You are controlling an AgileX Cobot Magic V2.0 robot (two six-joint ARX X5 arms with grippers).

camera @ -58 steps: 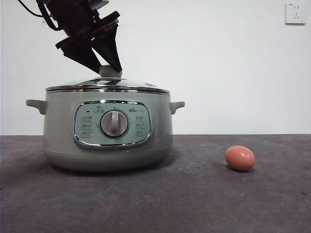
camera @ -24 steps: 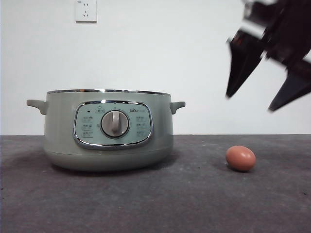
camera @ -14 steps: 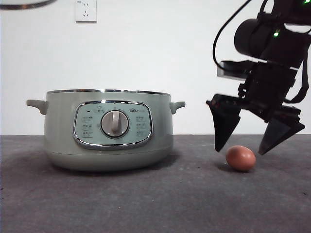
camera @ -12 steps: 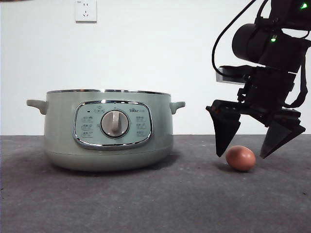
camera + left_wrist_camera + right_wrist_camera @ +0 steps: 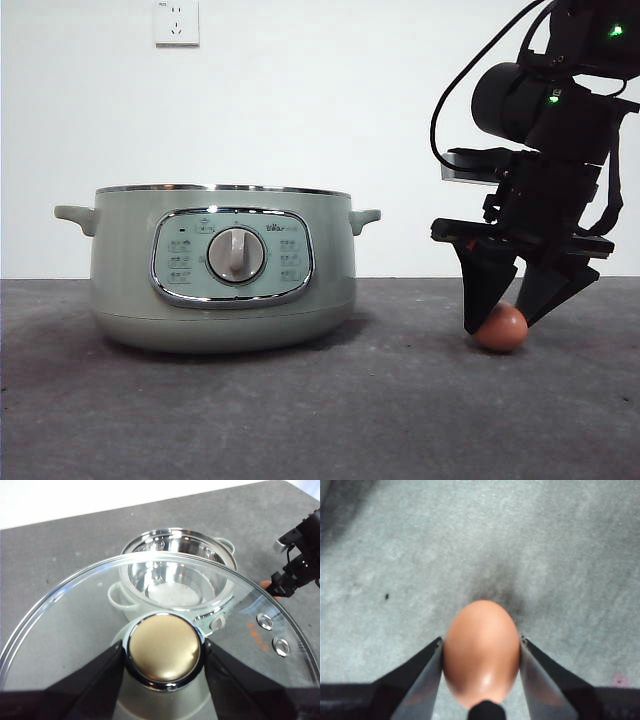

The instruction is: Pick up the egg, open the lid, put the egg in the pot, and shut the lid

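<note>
The pot [image 5: 222, 268] stood open on the tabletop [image 5: 300, 420] well to one side of the right hand [image 5: 510, 320], while the left hand [image 5: 162, 652] was clenched on the knob of the lid [image 5: 75, 625], holding it in the air off to the side of the pot. The right hand's jaws sat against both flanks of the egg [image 5: 500, 328], which lay on the tabletop between them; a good pick would need a gentle, centred squeeze and a straight lift. The pot's control panel [image 5: 232, 255] carried small markings too fine to read.
</note>
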